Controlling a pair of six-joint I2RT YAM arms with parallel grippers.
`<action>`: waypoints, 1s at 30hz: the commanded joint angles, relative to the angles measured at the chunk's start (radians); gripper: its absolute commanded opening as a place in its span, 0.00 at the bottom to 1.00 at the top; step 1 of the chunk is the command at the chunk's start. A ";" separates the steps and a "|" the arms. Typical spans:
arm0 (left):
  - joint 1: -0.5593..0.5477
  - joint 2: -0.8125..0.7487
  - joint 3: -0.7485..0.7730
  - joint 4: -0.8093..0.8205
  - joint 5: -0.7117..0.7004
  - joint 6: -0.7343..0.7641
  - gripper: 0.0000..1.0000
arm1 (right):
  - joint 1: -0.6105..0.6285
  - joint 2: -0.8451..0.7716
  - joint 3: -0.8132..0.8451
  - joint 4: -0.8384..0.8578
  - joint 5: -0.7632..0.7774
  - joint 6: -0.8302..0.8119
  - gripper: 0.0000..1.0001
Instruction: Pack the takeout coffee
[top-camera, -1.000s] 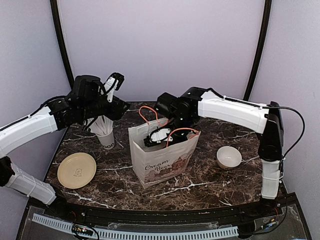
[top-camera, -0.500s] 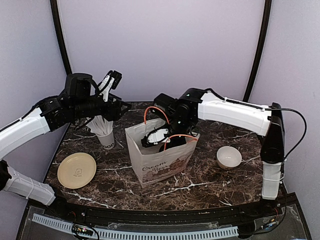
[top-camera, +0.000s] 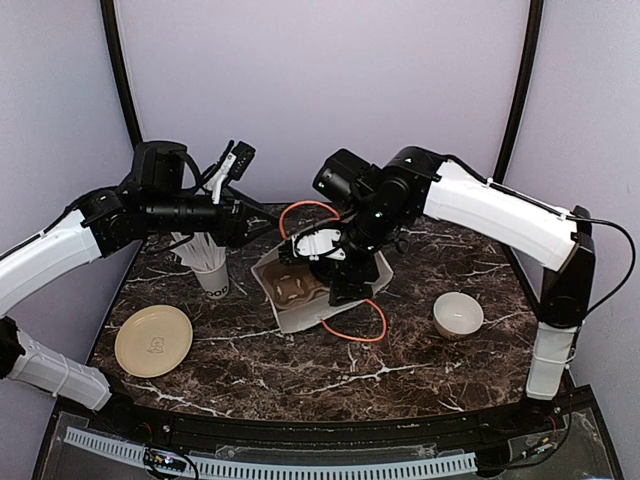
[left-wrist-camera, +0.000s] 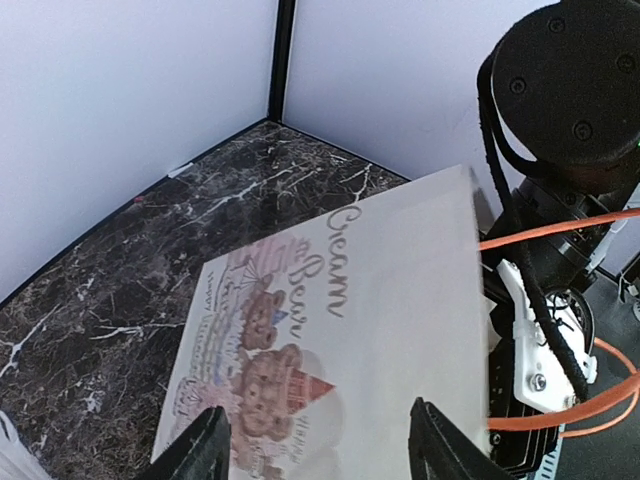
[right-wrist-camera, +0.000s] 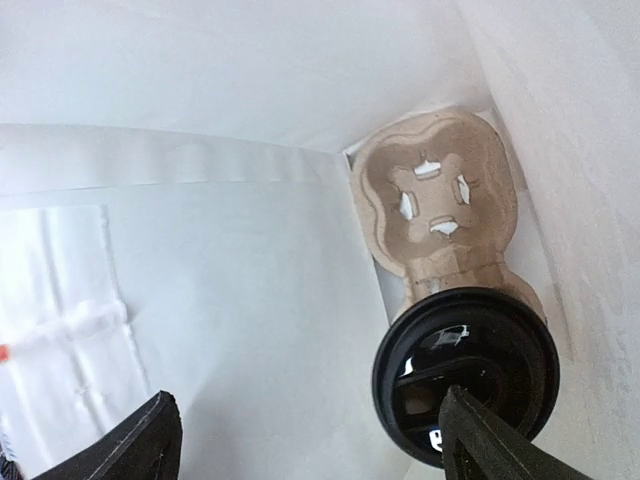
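Lying tipped over in the top view, the paper bag no longer stands upright as it did a second ago. Its mouth faces the camera and shows a brown pulp carrier inside. One orange handle now loops onto the table at the bag's right. The right tool, earlier sunk in the bag, hangs at its mouth. The left tool hovers raised to the bag's left, above the straw cup. The plate left of the bag and the bowl right of it are unmoved.

From the left wrist, the bag's printed face slants across the view. The left tool has its fingers apart, gripping nothing.

From the right wrist, the takeout coffee sits inside the bag, showing only its black lid, seated in one pocket of the carrier. The right tool is spread wide and holds nothing.
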 joint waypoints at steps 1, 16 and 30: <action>-0.021 0.000 0.006 0.020 0.093 -0.006 0.64 | -0.009 -0.028 -0.008 0.026 -0.018 0.028 0.90; -0.091 -0.046 -0.023 0.039 0.028 0.040 0.64 | -0.019 -0.075 -0.021 0.073 0.023 0.046 0.88; -0.149 0.104 0.052 0.012 -0.256 0.158 0.61 | -0.040 -0.066 0.022 0.135 0.057 0.043 0.87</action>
